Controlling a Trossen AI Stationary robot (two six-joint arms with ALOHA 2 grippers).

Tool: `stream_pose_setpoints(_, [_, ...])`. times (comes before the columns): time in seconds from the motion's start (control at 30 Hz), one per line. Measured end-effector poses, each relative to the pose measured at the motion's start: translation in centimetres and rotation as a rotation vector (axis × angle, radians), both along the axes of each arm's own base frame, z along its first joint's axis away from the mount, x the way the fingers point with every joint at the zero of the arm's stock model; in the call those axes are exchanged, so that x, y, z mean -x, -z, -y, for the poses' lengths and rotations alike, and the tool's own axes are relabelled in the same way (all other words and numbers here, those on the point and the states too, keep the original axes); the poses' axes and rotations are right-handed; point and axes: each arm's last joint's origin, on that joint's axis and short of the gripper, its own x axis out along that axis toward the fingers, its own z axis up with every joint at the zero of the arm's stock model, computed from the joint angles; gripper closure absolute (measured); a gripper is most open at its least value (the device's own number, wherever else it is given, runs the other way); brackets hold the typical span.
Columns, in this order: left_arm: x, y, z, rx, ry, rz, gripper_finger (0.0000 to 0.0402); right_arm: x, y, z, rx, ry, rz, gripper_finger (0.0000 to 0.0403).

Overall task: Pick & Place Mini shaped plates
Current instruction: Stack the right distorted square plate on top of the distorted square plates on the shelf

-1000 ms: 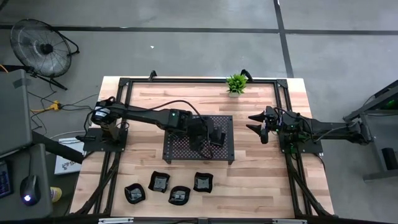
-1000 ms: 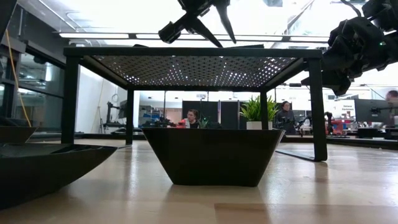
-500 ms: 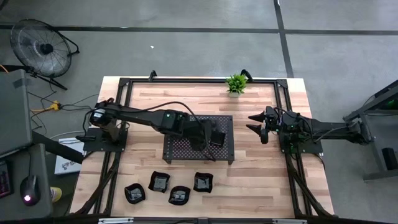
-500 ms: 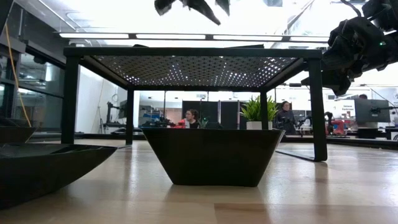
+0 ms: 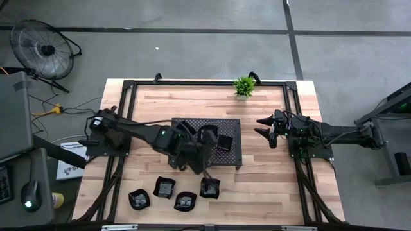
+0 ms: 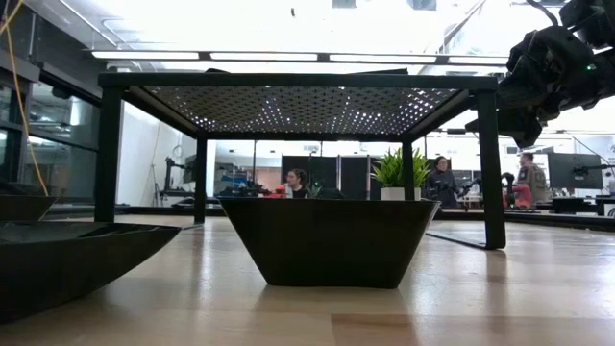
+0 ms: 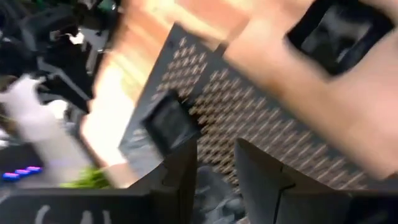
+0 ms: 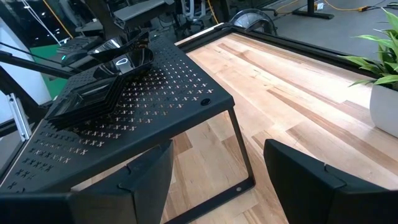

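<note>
Plates [image 5: 174,193]: unmoved | left gripper [image 5: 204,168]: moved off tray [image 5: 231,154]

Robotics lab: framed wooden table [image 5: 270,173], concrete floor, workstations behind.

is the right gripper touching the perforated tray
Apart. The high view shows the right gripper hovering off the tray, with bare wood between them. The right wrist view confirms it: open jaws, tray ahead.

Bright overhead glare; left wrist view motion-blurred.
</note>
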Motion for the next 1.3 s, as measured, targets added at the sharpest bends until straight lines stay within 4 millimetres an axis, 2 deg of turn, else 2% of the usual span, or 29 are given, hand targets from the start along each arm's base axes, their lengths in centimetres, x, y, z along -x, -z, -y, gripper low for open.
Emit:
stream_pose_setpoints(0.2, [0.7,0.0,2.1,0.253,-0.176,0.012,0.0298,0.0,0.0,0.0,0.0,0.0,0.0,0.0157])
stream_pose_setpoints(0.47, [1.1,0.7,4.8,0.465,-0.391,0.026,0.0298,0.0,0.0,0.0,0.0,0.0,0.0,0.0157])
stream_pose_setpoints(0.77, [1.0,2.8,8.7,0.538,-0.439,0.013,0.0298,0.0,0.0,0.0,0.0,0.0,-0.004,0.0157])
stream_pose_setpoints(1.07, [1.1,4.9,12.0,0.532,-0.425,0.004,0.0298,-0.1,0.1,0.0,-0.001,-0.002,-0.008,0.0157])
stream_pose_setpoints(1.3, [0.8,7.7,14.1,0.501,-0.422,-0.041,0.0298,-0.1,0.1,0.0,-0.002,-0.003,-0.008,0.0157])
